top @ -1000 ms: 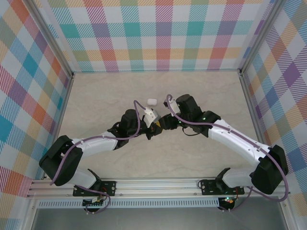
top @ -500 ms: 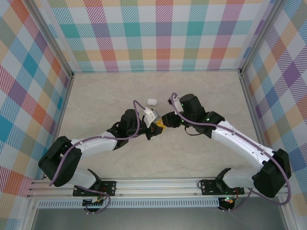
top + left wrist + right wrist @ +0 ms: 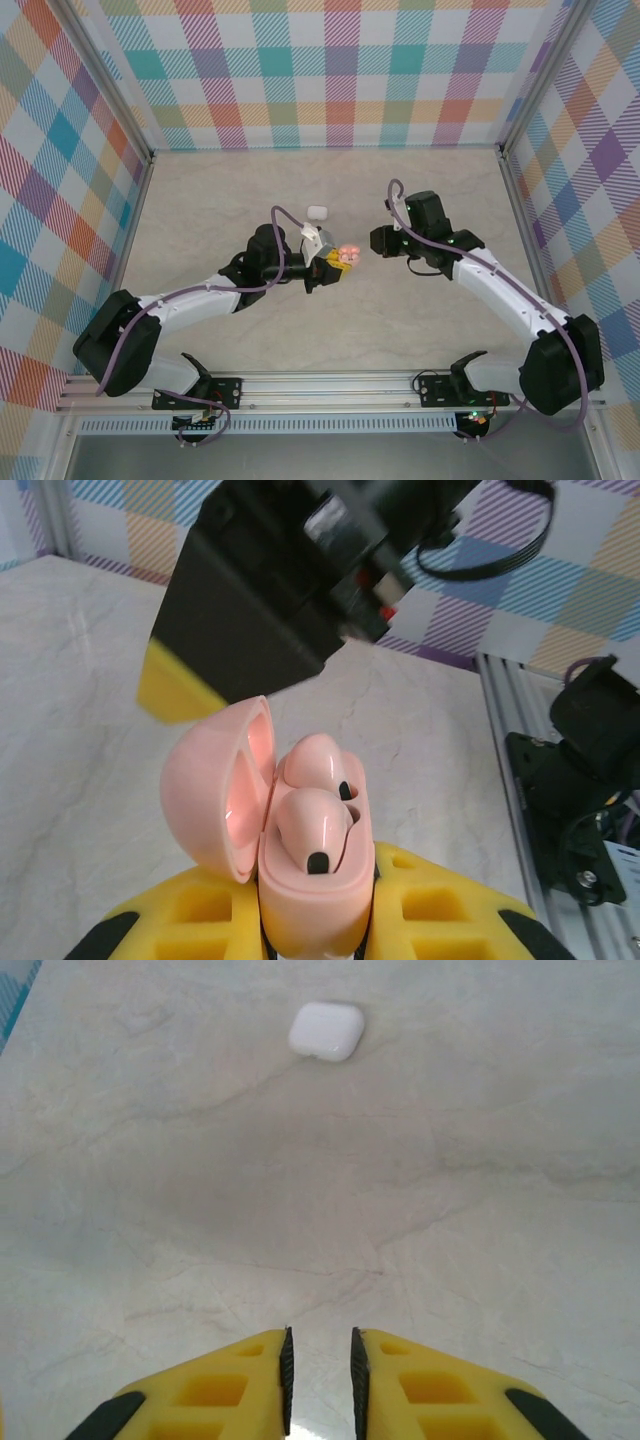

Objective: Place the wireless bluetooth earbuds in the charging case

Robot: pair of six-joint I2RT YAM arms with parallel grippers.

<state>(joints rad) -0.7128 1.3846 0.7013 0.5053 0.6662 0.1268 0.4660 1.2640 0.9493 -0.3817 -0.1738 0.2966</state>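
Beige marble-look worktop (image 3: 200,200) carries both arms, which meet near its middle. On the left, the left gripper (image 3: 335,262) is clamped on the lower body of a pink rounded plastic charging case (image 3: 312,905) and holds it upright above the worktop. Just right of it, apart from the case, the right gripper (image 3: 318,1360) hangs over bare worktop, its yellow fingers (image 3: 230,1385) drawn close with a narrow gap and nothing between them. A white rounded plastic case (image 3: 327,1030) lies closed, farther back. The pink case's hinged lid (image 3: 215,800) stands open to the left, and two pink glossy earbuds (image 3: 315,830) sit side by side in its wells.
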